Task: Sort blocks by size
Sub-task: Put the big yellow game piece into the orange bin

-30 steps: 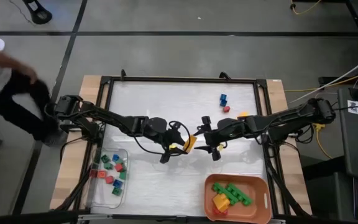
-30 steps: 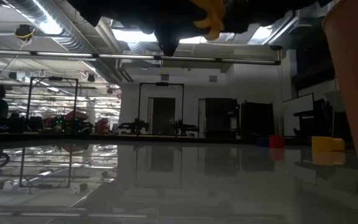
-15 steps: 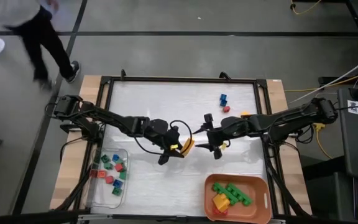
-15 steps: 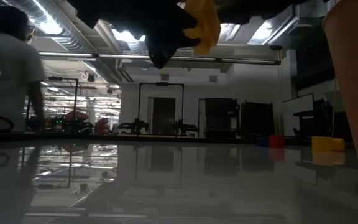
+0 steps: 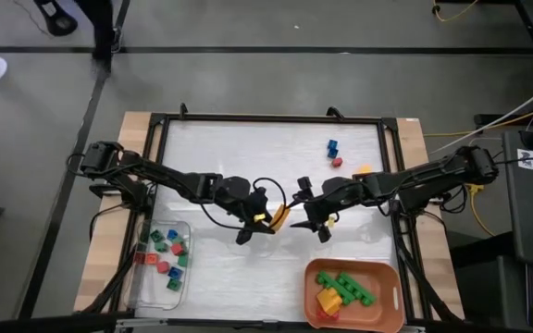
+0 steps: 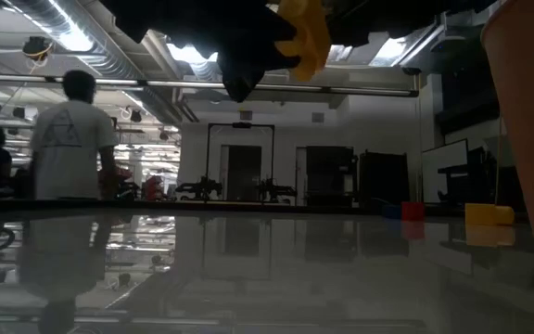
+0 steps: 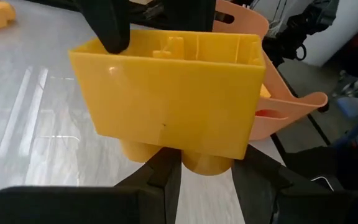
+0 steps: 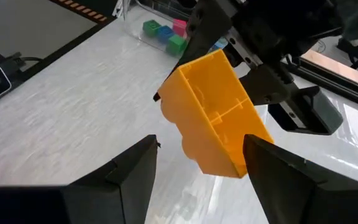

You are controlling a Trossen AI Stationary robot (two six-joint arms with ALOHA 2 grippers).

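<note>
Since a second ago the right gripper (image 5: pixel 309 215) has stayed close to the yellow brick (image 5: pixel 280 215), and the person who was at the table's left edge has walked off to the far left of the floor.

From above: the left gripper (image 5: pixel 265 220) sits mid-table with its fingers closed on that yellow brick, held up off the table (image 5: pixel 248 157). The right gripper is just beside it, fingers spread wide with nothing in them. A clear tray (image 5: pixel 146 277) at the near left holds small red, green and blue cubes (image 5: pixel 167 252); an orange bin (image 5: pixel 389 296) at the near right holds longer green bricks (image 5: pixel 348 285) and a yellow one. A blue brick (image 5: pixel 332 147) and a red cube (image 5: pixel 337 161) lie far right on the table.

Low view: the yellow brick (image 6: pixel 302 37) hangs well above the surface, and a person (image 6: pixel 72 139) stands in the room behind.

Left wrist: the brick (image 7: pixel 166 93) is pinched between the dark fingers (image 7: pixel 110 25), hollow side showing.

Right wrist: the open fingers (image 8: pixel 129 168) flank the brick (image 8: pixel 216 112) without touching it.
</note>
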